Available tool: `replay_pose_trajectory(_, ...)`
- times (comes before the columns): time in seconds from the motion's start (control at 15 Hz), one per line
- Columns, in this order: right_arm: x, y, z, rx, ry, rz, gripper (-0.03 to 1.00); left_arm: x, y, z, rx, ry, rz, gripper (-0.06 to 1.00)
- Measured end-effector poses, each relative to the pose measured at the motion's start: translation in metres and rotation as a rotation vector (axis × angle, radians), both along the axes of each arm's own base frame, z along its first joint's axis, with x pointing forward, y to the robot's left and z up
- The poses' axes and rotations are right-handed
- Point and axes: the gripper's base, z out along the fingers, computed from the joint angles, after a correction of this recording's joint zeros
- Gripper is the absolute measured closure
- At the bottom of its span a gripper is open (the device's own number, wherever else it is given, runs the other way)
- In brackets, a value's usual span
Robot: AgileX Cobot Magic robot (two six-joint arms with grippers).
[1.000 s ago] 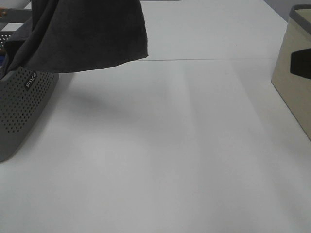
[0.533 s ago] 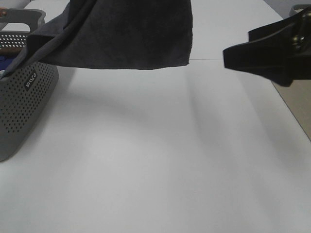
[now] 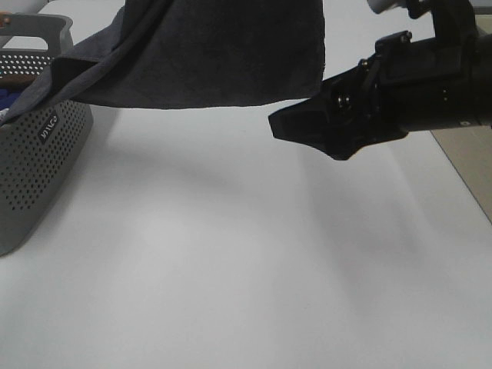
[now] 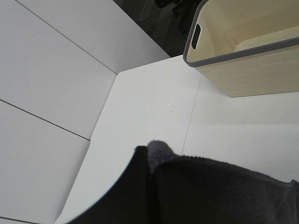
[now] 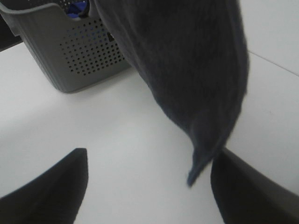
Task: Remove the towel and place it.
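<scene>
The dark charcoal towel (image 3: 207, 54) hangs in the air over the table's back left, one end still draped over the grey perforated basket (image 3: 31, 154). Its upper part runs out of the exterior view, where my left gripper is not seen. In the left wrist view the towel (image 4: 215, 191) fills the near field, bunched against a dark finger (image 4: 126, 186). My right gripper (image 3: 296, 127) is open, just right of and below the towel's lower right corner. In the right wrist view the towel's hanging corner (image 5: 201, 158) sits between the two spread fingers (image 5: 56, 186).
A beige bin (image 3: 465, 161) stands at the right edge behind my right arm; it also shows in the left wrist view (image 4: 243, 51). A blue cloth (image 5: 77, 8) lies in the basket (image 5: 79, 51). The white table (image 3: 231, 261) spreads in front.
The towel has swung to the right and lifted farther off the basket. My right arm came in from the right and moved left up to the towel's lower right corner.
</scene>
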Motion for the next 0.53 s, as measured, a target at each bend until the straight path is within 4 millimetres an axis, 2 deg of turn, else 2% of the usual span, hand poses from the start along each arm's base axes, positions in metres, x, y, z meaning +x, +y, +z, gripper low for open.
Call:
replay_pose_trajectory(0.13, 0.0108, 0.0035, 0.0121, 0.014, -0.04, -0.024, 0.25, -0.001, -0.0006, -0.0008, -0.004, 0.017, -0.008, 0.94)
replay_pose_trajectory(0.33, 0.0117, 0.0047, 0.0159, 0.036, -0.039, -0.027, 0.29, -0.0011, -0.0005, -0.0012, 0.0, 0.02, -0.008, 0.94)
replay_pose_trajectory(0.53, 0.0116, 0.0048, 0.016, 0.04, -0.037, -0.027, 0.5, -0.0011, -0.0005, -0.0012, 0.0, 0.02, -0.008, 0.94)
